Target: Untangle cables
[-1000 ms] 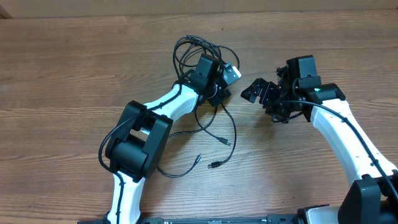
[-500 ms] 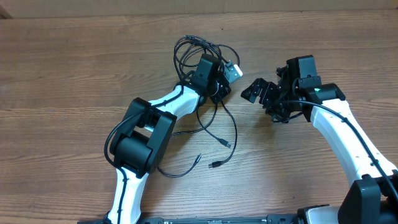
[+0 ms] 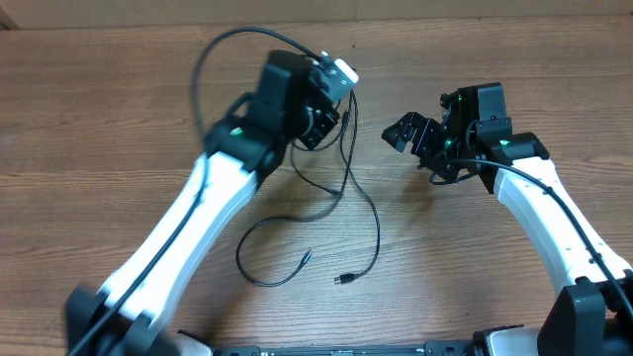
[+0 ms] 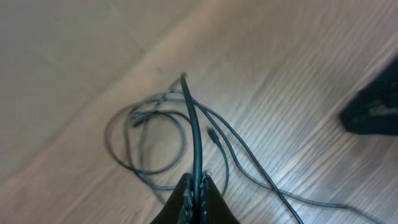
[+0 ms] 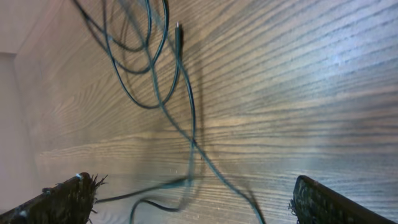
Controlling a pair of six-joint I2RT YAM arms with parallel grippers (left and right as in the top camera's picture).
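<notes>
Lifted since a second ago, the left gripper (image 3: 324,117) now sits higher above the table (image 3: 89,129), pinching one strand of the cables (image 4: 194,118), whose tight bunch has opened into long loops trailing down to the wood. Their two plug ends (image 3: 343,280) lie near the middle, well apart from every edge, with bare wood stretching left. The right gripper (image 3: 407,133) hovers spread wide, just right of the strands and apart from them.

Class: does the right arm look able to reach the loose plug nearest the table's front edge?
Probably yes: the right end effector is open and empty, and nothing covers the plug.
</notes>
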